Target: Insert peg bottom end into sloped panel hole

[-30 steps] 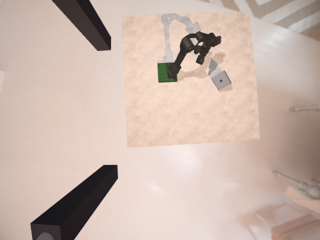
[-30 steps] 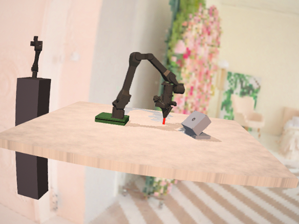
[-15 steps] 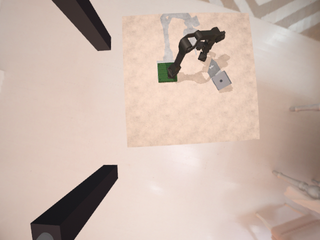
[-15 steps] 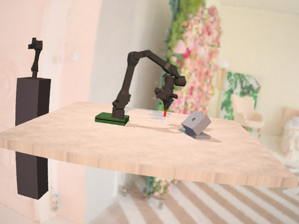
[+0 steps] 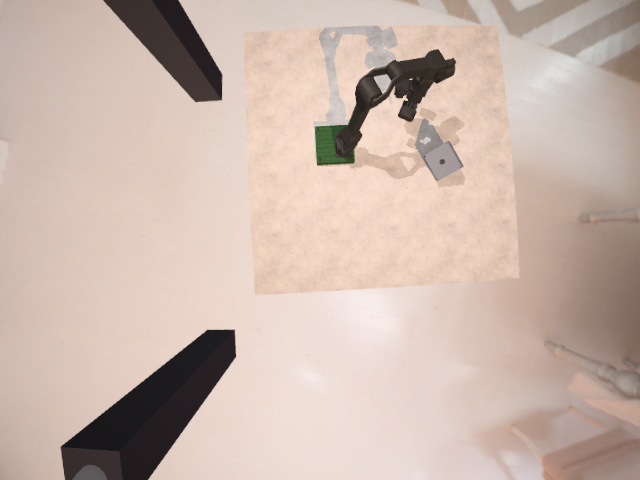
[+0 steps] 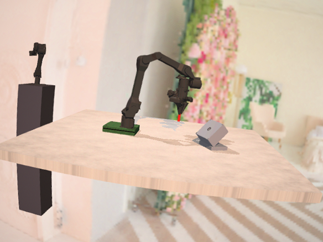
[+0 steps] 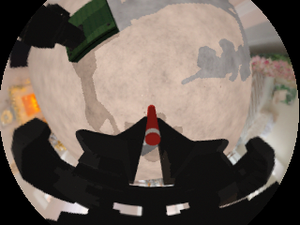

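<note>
A thin round red peg (image 6: 179, 117) (image 7: 151, 121) hangs in the air, nearly upright with a slight tilt. My gripper (image 6: 180, 113) (image 7: 151, 120) is shut on it, and the peg's lower part sticks out below the fingertips, above the table. A grey block with a sloped face (image 5: 449, 169) (image 6: 214, 134) stands on the table, apart from the peg. Its one round dark hole (image 5: 442, 161) (image 6: 208, 129) is in the middle of the tilted face. In the top view the peg is hidden under the arm. The block's face cannot be made out in the wrist view.
The arm's green base plate (image 5: 325, 146) (image 6: 110, 129) (image 7: 97, 25) sits on the table (image 5: 382, 227) (image 6: 147, 157), well apart from the grey block. In the exterior view a dark pillar (image 6: 30, 108) carrying another small arm shows beyond the table.
</note>
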